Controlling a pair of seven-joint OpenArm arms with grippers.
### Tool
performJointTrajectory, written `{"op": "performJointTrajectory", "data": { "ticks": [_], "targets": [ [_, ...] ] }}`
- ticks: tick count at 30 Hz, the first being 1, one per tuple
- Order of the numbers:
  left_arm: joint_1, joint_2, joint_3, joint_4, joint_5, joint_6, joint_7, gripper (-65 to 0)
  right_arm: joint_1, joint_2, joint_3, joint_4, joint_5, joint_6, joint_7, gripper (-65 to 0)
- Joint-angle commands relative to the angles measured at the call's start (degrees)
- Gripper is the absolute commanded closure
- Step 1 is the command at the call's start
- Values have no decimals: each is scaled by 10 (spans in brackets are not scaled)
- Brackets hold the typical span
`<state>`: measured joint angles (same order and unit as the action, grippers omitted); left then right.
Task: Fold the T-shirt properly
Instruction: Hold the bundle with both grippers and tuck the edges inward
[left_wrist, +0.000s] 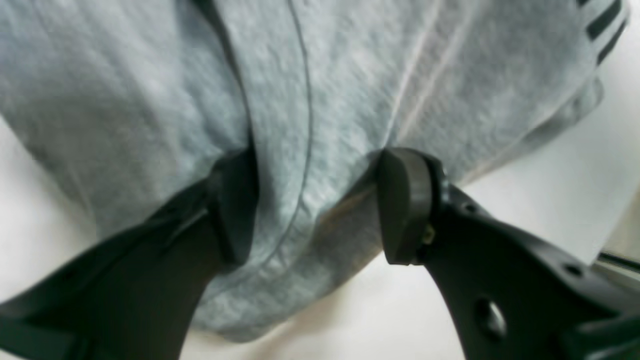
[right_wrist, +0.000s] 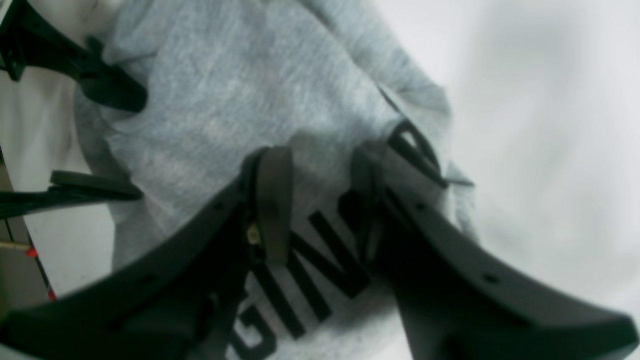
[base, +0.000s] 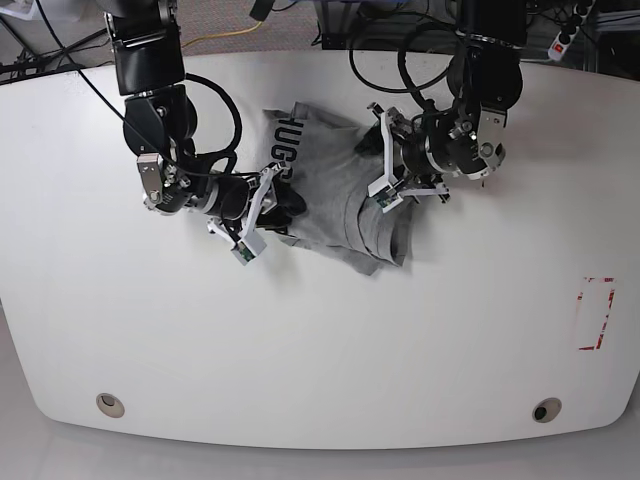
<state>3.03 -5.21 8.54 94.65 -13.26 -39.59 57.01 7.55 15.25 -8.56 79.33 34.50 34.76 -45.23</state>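
Observation:
The heather-grey T-shirt (base: 335, 195) lies crumpled at the middle of the white table (base: 320, 350), with black lettering showing near its left edge. My right gripper (base: 285, 210) is at the shirt's left side. In the right wrist view (right_wrist: 317, 200) its jaws stand partly apart over the lettered cloth (right_wrist: 225, 90). My left gripper (base: 368, 175) is at the shirt's right side. In the left wrist view (left_wrist: 320, 205) its jaws stand wide apart with the hemmed cloth (left_wrist: 150, 90) bunched between them. It also shows in the right wrist view (right_wrist: 137, 145).
Cables (base: 400, 60) hang from the arms over the table's far edge. A red-outlined rectangle (base: 595, 313) is marked at the right edge. Two round fittings (base: 110, 404) sit near the front edge.

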Motion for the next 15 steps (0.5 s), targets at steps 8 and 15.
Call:
{"op": "performJointTrajectory", "data": {
  "ticks": [8, 15],
  "targets": [
    [-57, -45, -2, -28, 2, -3, -15, -351, 12, 77, 5, -10, 7, 3, 30, -190],
    [-88, -56, -2, 12, 2, -3, -13, -351, 5, 95, 5, 55, 7, 0, 24, -189]
  ]
}}
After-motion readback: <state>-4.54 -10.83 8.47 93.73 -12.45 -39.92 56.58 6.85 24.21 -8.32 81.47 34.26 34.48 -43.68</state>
